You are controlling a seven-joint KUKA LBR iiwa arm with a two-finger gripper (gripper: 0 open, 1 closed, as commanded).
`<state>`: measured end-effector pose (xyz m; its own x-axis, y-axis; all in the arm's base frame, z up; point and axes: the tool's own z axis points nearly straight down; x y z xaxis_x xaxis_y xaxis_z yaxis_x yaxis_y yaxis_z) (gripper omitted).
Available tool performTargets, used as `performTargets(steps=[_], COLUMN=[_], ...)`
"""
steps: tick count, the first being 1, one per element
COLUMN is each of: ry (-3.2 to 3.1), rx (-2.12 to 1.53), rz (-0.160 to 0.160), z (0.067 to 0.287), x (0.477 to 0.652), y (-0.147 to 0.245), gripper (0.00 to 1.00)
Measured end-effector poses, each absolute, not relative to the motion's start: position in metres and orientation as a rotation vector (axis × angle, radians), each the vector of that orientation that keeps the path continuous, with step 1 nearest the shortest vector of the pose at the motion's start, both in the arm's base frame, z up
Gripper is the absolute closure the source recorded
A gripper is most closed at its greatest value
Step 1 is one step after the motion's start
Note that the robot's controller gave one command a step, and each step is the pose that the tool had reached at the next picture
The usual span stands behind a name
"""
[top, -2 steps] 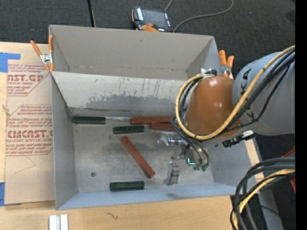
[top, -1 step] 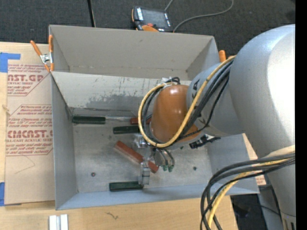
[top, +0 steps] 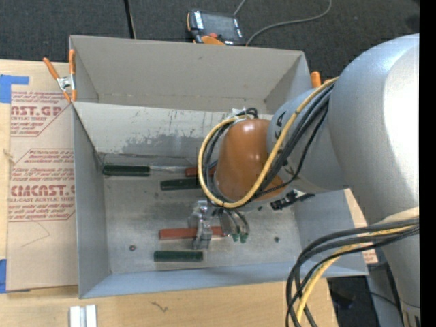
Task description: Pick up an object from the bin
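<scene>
My hand (top: 202,231) sat low on the red-brown bar (top: 174,234) at the bin's (top: 88,203) near middle; whether apart or clamped, I could not tell. The bar lay flat, so I judged the lift not yet done.

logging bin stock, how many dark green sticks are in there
3. One green stick lies back left, a second mid-floor, a third at the front by the gripper. The arm may hide more.
</scene>
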<state>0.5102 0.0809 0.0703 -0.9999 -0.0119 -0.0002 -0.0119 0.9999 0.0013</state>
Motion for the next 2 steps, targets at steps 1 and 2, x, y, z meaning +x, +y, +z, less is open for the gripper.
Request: performTargets(steps=[1, 2], ry=[3.131, 3.117], rx=[-0.111, -0.348], rz=[0.000, 0.000], z=[0.199, 0.254], x=[0.514, 0.509], y=[0.063, 0.035], gripper=[1.00, 1.00])
